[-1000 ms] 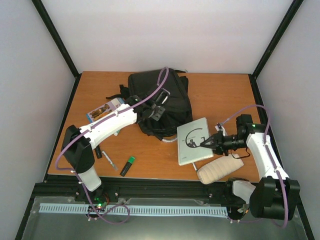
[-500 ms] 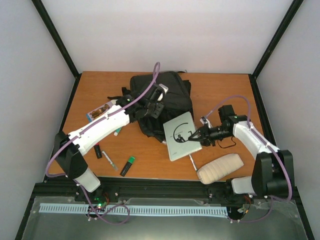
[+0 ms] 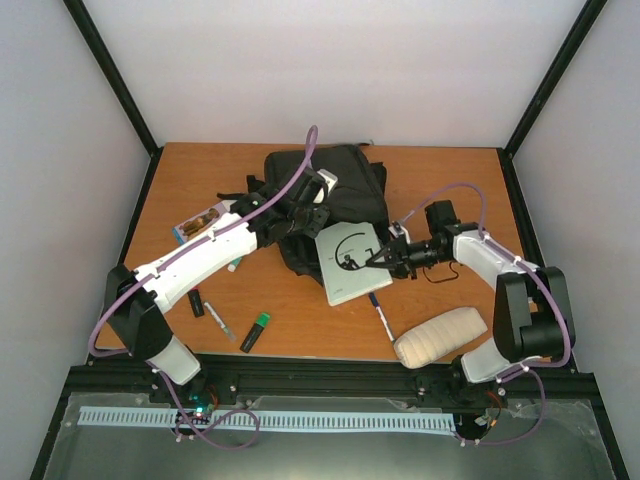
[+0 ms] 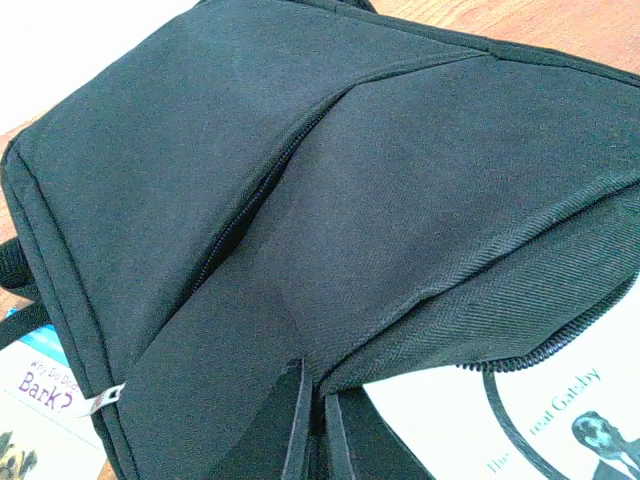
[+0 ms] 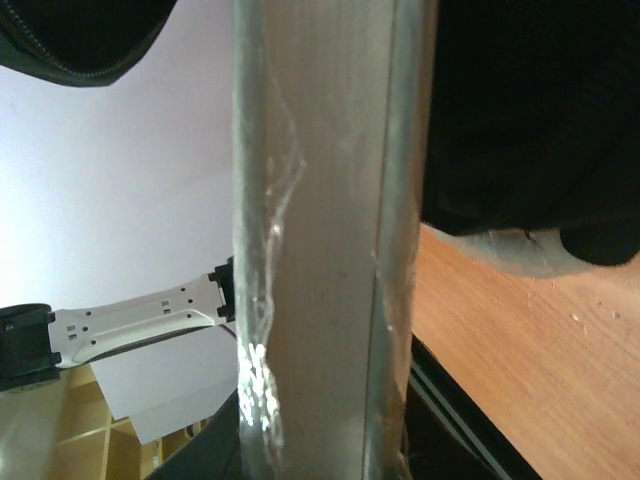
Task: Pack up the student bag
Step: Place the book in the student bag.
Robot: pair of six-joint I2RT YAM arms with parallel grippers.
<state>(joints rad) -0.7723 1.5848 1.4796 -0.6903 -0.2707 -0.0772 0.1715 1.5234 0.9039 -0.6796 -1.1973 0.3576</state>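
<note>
Black fabric of the student bag [image 4: 330, 180] is pinched between the fully closed fingers of the left claw [image 4: 310, 425], right at the zip edge of the bag's mouth, low in the centre of the left wrist view. The right claw [image 3: 380, 258] is narrowed onto the right-hand edge of a white book [image 3: 348, 262] and holds it tilted, its upper-left corner at the bag's mouth.

The bag lies at the upper middle of the overhead frame on a brown wooden table [image 3: 450, 190], walled by plain white panels with black corner posts. Lower in that frame lie a pen [image 3: 381, 318], a cream pouch [image 3: 440, 335] and a green highlighter [image 3: 258, 332]. A blue book [image 3: 205, 220] sits at the left beside the left arm.

Only the left wrist view lets me read the covers: "Great Gatsby" at lower right, "Bark?" at lower left. The right wrist view shows the white book edge-on up the middle, wrapped in shiny plastic. I can't make out that claw's own fingers there.
</note>
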